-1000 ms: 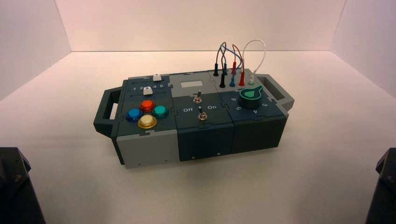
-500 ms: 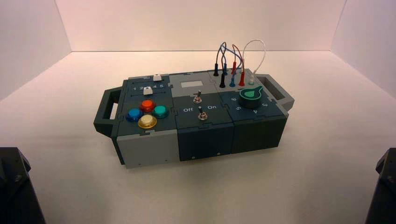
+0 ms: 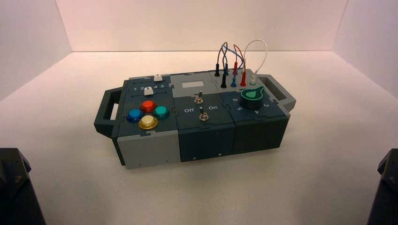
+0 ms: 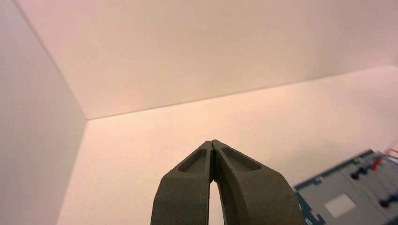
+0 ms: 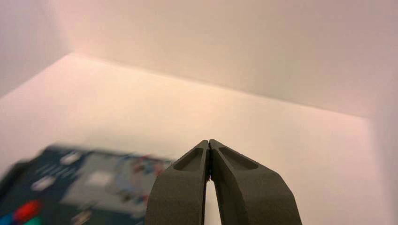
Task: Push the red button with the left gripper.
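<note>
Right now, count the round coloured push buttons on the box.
4, clustered on the box's left end: red button at the back, blue button left, green button right, yellow button in front. None looks hidden.

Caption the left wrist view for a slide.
Left tool shut and raised off the table, far short of the box at the frame's edge; red button out of view.

A lab test cell, not a home or shop; plain white walls close in a bare white floor on three sides, meeting at 10 and 2 o'clock; the only object is a purpose-built practice box at the centre, with coloured buttons at 9 o'clock, toggle switches in the middle, a green knob at 3 o'clock and plugged wires toward 1 o'clock; black robot arm bases sit at 7 and 5 o'clock.
</note>
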